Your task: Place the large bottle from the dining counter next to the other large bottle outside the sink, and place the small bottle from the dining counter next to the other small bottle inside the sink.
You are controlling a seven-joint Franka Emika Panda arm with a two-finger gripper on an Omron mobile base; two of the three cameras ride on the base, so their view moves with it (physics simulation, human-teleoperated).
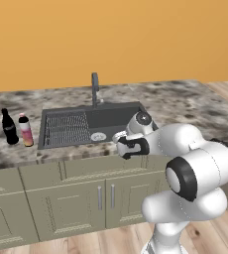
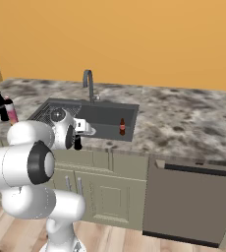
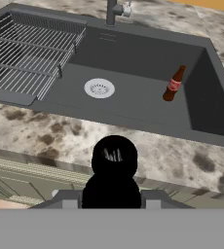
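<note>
My gripper (image 3: 111,195) is shut on the small bottle (image 3: 114,168), a short, nearly black one seen from its top. It hangs above the marble edge in front of the sink (image 3: 133,58). From the side, the gripper (image 2: 80,130) holds the small bottle (image 2: 77,141) upright over the counter's front edge. The other small bottle (image 3: 173,84), red with a dark top, stands in the basin's right part (image 2: 122,126). Left of the sink (image 1: 111,119) the large pink bottle (image 1: 26,130) stands beside the all-dark other large bottle (image 1: 8,127). The dining counter is out of view.
A ribbed rack (image 3: 26,58) takes up the basin's left half, with a round drain (image 3: 99,88) at its middle and a dark tap (image 1: 94,88) behind. Cabinet doors (image 1: 66,203) run below the counter, and a dishwasher (image 2: 188,202) sits at the right.
</note>
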